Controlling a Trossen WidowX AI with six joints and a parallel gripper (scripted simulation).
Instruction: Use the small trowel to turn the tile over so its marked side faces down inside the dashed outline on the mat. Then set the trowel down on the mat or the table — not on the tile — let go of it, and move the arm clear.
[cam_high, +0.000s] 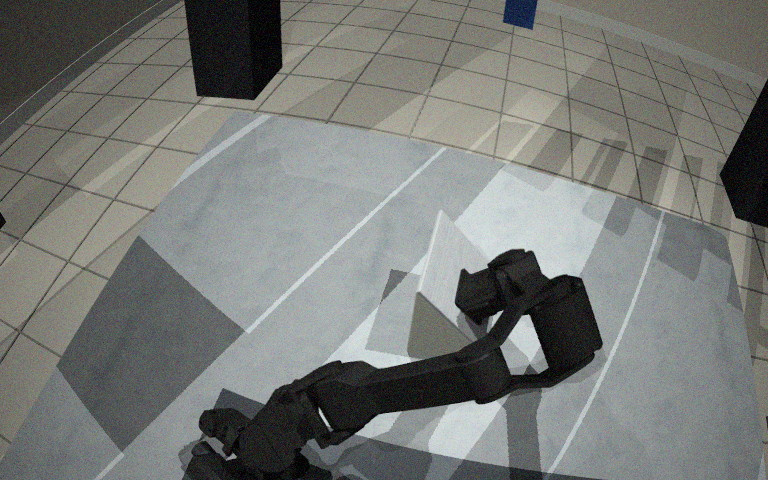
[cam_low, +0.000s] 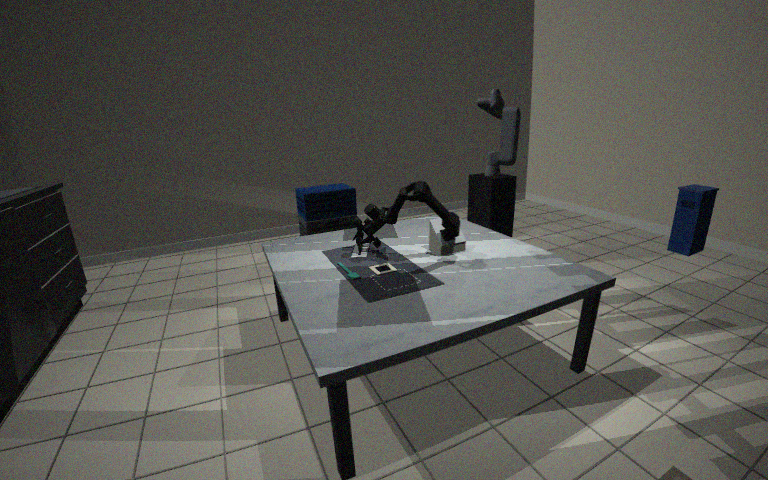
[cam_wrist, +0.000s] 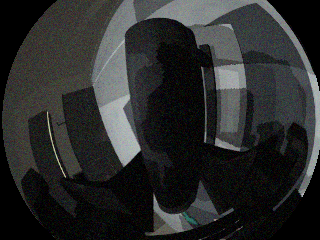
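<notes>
The tile (cam_low: 383, 268) lies flat on the dark mat (cam_low: 368, 291) with its marked face up, a pale border around a dark square. It sits right by the dashed outline (cam_low: 420, 280); whether its edge crosses the line, I cannot tell. So 0 of the turning is done. On the tile's other side lies a green tool (cam_low: 349, 272) (cam_wrist: 190, 218), just beside it and apart from the hand.

Farther back, near the mat's far edge, the gripper (cam_high: 212, 441) (cam_low: 367, 249) (cam_wrist: 168, 146) is down low, its 2 fingers closed in on something. From the wrist view I take that to be the thick black handle of the trowel (cam_low: 359, 254) (cam_wrist: 165, 110), with its pale blade beneath. The arm (cam_high: 419, 390) (cam_low: 419, 192) arches over from its base.

The step in hand, as I judge it, is step 1: securing the trowel. Next calls for a straight lift with the blade kept level, then a carry to the tile and a low approach to get the blade's edge under 1 side. A weak hold could let the handle roll when the tile's weight comes on, and a blunt push might only slide the tile across the mat.
</notes>
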